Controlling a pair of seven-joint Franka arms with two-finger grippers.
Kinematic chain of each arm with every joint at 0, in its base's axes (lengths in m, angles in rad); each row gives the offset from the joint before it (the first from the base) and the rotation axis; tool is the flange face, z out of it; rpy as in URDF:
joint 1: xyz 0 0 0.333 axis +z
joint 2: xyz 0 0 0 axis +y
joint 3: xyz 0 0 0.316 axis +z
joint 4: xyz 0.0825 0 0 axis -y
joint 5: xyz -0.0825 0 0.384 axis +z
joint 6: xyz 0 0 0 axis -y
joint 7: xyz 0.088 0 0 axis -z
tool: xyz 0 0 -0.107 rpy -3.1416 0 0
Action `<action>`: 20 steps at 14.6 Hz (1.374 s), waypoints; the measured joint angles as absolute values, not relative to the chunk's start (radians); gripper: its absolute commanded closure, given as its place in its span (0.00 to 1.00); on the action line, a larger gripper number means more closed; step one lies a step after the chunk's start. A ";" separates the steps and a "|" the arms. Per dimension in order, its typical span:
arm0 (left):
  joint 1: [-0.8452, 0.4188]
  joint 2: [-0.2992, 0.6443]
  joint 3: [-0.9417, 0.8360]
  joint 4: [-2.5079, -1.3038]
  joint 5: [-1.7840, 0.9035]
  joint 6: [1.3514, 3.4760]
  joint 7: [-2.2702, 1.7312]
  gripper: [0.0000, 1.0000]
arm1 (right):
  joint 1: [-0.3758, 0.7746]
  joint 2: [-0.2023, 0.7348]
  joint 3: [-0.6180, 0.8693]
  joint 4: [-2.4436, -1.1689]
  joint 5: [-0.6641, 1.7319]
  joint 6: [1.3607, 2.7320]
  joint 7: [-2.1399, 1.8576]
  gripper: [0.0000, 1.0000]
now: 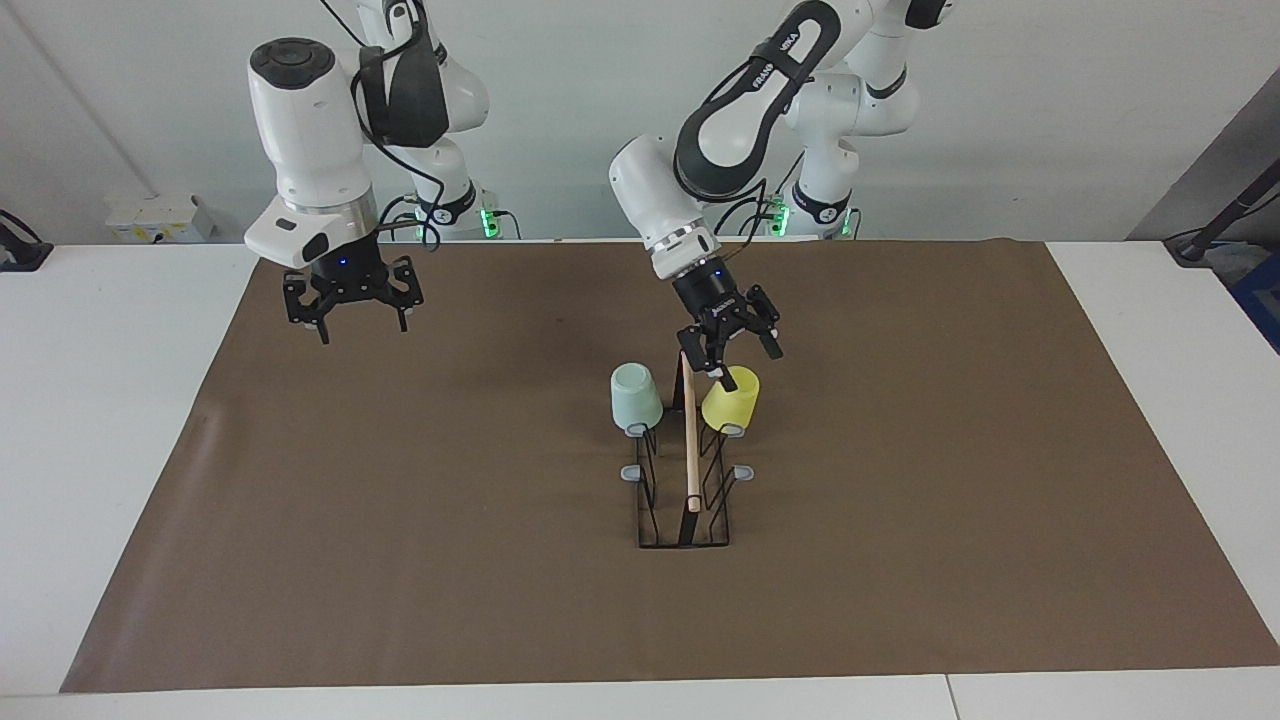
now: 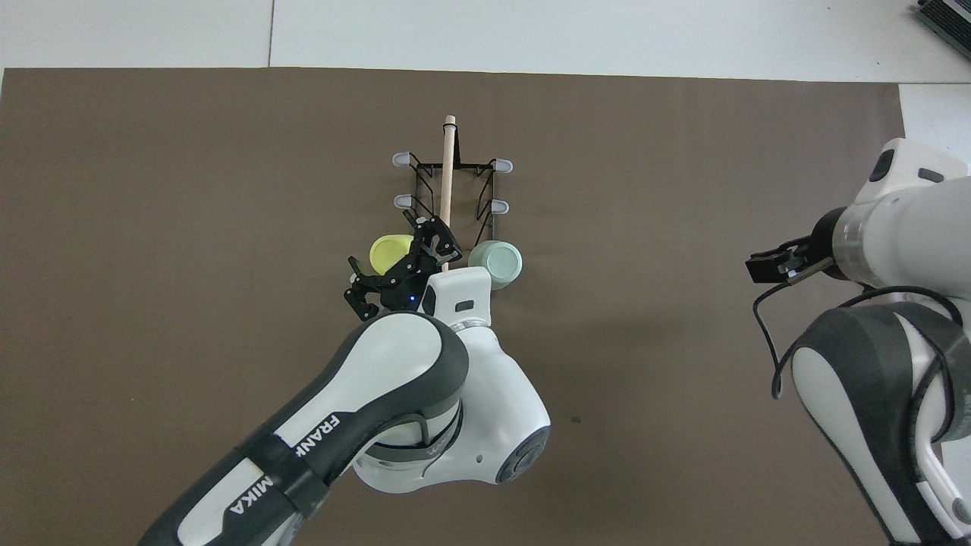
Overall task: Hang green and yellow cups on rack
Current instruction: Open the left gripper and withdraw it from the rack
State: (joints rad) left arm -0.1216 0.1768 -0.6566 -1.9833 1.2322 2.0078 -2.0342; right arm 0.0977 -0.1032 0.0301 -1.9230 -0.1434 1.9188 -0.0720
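Green cup (image 1: pixel 636 398) and yellow cup (image 1: pixel 731 400) are both sitting mouth-down on the rack (image 1: pixel 686 480), on the pair of prongs nearest the robots, one each side of the wooden dowel (image 1: pixel 690 440). Yellow cup is leaning slightly. Left tool (image 1: pixel 729 340) is hanging just above it, fingers spread wide, holding nothing. Risk: a fingertip clipping the yellow cup's base, tipping it off. Right tool (image 1: pixel 352 300) is moving, wide and empty over the worktop (image 1: pixel 400 520), well apart.

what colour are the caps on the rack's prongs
Grey caps on the black rack, clearest in the overhead view.
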 measured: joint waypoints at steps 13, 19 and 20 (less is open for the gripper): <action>-0.114 0.002 -0.341 -2.035 0.862 2.308 -1.371 0.00 | 0.049 -0.064 -0.086 -1.578 -0.001 1.451 -0.017 0.00; -0.113 -0.080 -0.174 -2.032 0.514 2.334 -0.798 0.00 | 0.050 -0.054 -0.082 -1.588 -0.003 1.449 -0.017 0.00; -0.112 -0.088 -0.149 -2.032 0.458 2.334 -0.700 0.00 | 0.047 -0.053 -0.082 -1.588 -0.004 1.439 -0.018 0.00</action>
